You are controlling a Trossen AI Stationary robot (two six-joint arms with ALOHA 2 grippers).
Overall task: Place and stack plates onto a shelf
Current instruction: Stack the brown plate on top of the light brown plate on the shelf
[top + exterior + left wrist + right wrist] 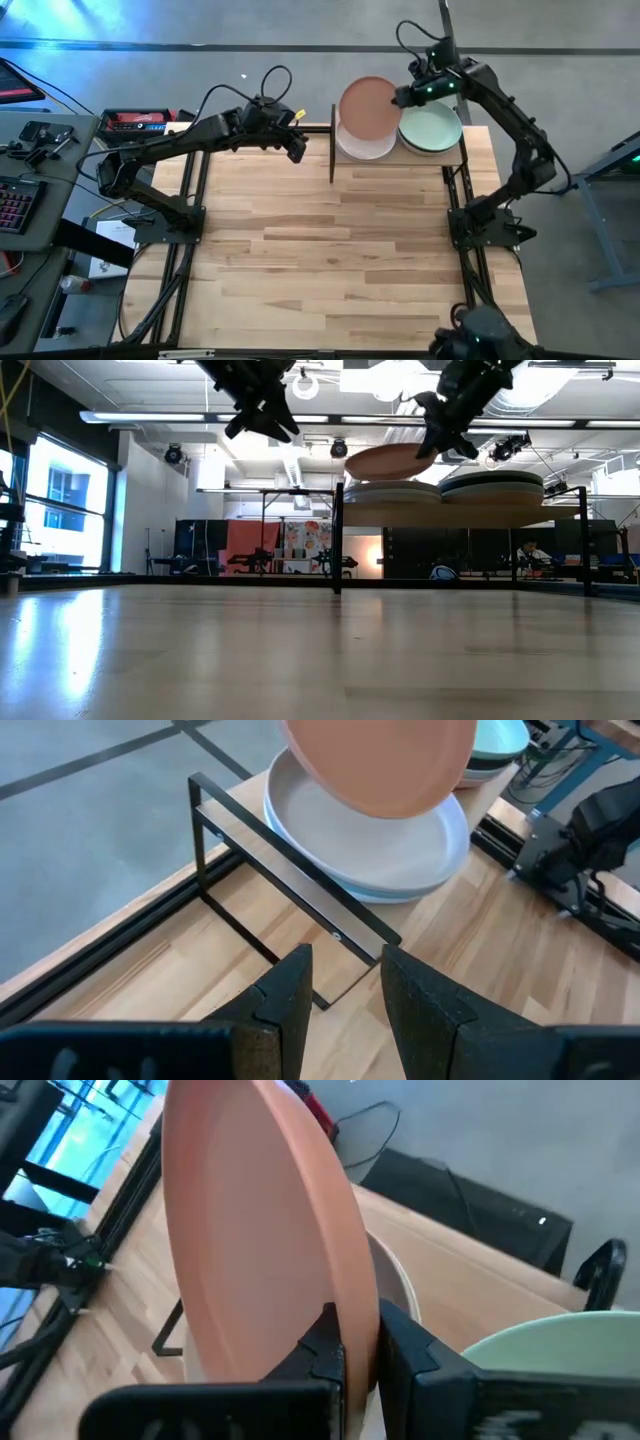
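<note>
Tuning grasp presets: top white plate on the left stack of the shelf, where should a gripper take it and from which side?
Probably the rim of the white plate, pinched one finger above, one below: it is shallow and lies flat, so only the edge offers a bite. Come from the shelf's table-facing side, where that rim shows clear. The peach plate, held by the right gripper, hovers tilted over it, blocking a top approach.

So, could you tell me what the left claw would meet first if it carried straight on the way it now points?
Probably the shelf's black end frame, which lies just ahead of the open left claw; the white plate sits beyond it. Depth is hard to judge.
</note>
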